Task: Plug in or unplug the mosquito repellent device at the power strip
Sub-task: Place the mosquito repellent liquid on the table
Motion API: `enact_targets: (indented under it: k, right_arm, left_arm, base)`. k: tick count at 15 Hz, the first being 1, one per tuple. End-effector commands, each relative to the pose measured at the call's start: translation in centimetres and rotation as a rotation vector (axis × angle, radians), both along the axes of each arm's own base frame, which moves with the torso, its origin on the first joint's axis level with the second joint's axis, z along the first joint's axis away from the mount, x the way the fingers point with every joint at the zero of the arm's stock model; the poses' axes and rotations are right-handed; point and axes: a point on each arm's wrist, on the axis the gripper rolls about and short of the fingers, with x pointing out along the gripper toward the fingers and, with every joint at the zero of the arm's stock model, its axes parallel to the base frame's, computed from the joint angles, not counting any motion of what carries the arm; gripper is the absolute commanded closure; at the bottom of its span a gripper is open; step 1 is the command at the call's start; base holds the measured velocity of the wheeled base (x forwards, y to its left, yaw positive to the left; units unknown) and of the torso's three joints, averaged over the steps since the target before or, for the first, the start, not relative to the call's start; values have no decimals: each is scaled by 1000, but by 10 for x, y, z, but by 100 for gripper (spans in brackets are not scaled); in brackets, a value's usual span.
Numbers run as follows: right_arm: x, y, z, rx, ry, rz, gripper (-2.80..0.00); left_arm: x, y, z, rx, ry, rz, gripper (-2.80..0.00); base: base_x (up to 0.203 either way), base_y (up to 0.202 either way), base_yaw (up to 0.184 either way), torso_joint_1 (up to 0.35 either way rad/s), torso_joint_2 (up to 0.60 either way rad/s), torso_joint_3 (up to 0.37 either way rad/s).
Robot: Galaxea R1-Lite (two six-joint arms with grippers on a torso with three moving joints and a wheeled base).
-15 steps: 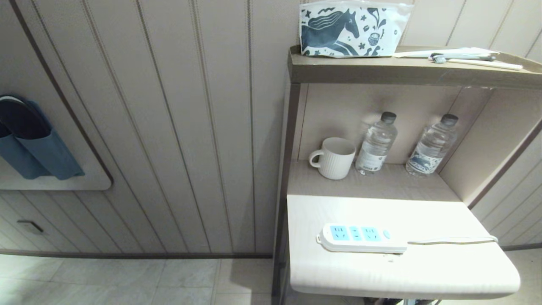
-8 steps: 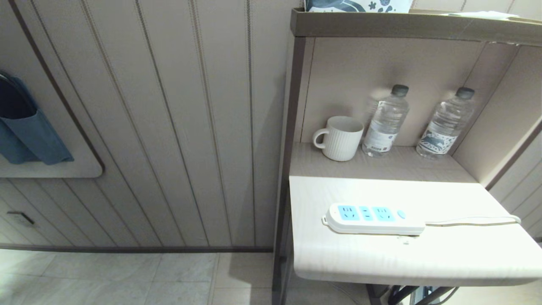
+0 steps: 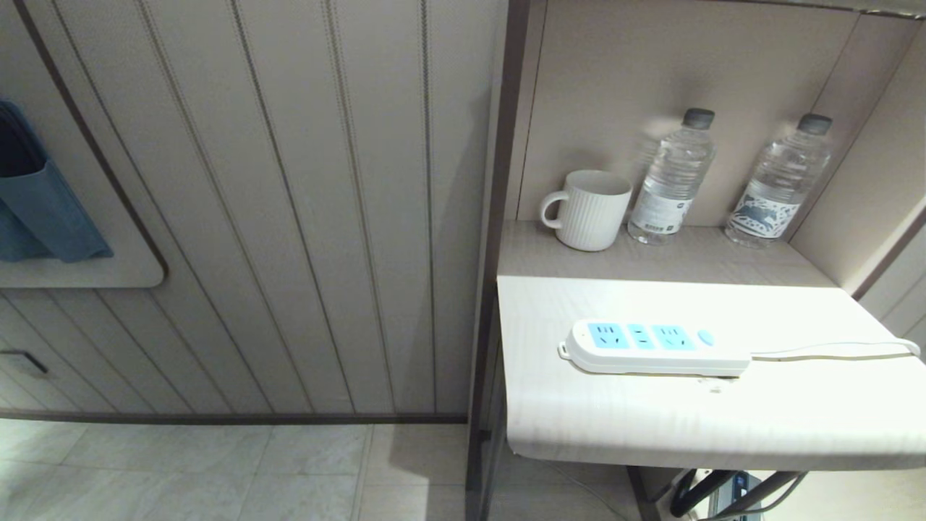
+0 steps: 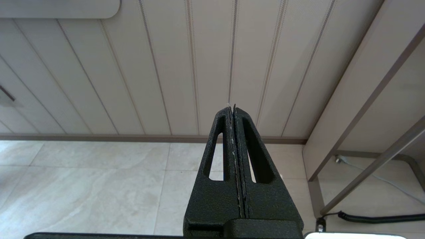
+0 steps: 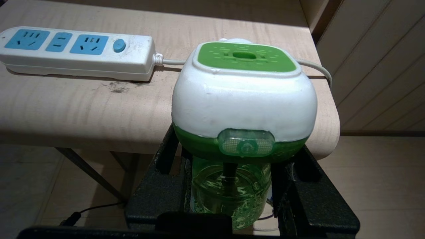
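Item: your right gripper (image 5: 229, 186) clamps the mosquito repellent device (image 5: 244, 99) off the tabletop's (image 3: 651, 427) front edge; view lowered, power strip (image 3: 655, 347) unoccupied.

The left gripper (image 4: 234, 109) was matte black with a grainy, pebbled surface, its two fingers (image 4: 221, 146) tapering to a narrow tip, each pierced by a long slot with rounded ends, and their inner faces carried a thin dark lining with whitish flecks along the seam. They rose from a broad black block, below which ran a dark bar. The right gripper (image 5: 232, 186) showed the same rough black finish on two thick, blocky fingers (image 5: 308, 199), with a smoother black piece between their bases.
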Motion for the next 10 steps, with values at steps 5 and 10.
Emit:
enact_targets:
  k: [5, 10]
  right_arm:
    - [36, -7, -18, -72, -123, -47, 0]
    - [63, -12, -27, -96, -150, -50, 0]
  left_arm:
    - [0, 0, 0, 0, 2, 0, 0]
    - [0, 0, 0, 0, 2, 0, 0]
  base:
    - [0, 0, 0, 0, 0, 0]
    - [0, 0, 0, 0, 0, 0]
